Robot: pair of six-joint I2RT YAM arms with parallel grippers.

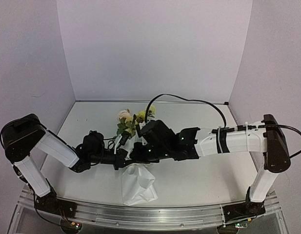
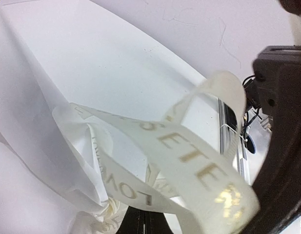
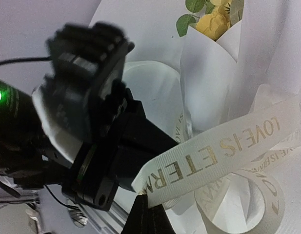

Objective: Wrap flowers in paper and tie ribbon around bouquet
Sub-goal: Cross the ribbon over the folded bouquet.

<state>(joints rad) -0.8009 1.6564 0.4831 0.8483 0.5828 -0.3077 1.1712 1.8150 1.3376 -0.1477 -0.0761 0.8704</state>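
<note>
Though the top view misses it, wrist views show ribbon (image 3: 223, 146) lettering

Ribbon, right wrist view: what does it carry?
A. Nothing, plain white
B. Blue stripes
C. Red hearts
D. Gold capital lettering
D: the ribbon shows gold capitals, with LOVE IS readable, as it crosses the white paper wrapped around the flowers.

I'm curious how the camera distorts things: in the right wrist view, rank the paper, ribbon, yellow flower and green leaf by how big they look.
1. paper
2. ribbon, though it is near the lens, so unsure against the paper
3. yellow flower
4. green leaf beside it
</note>
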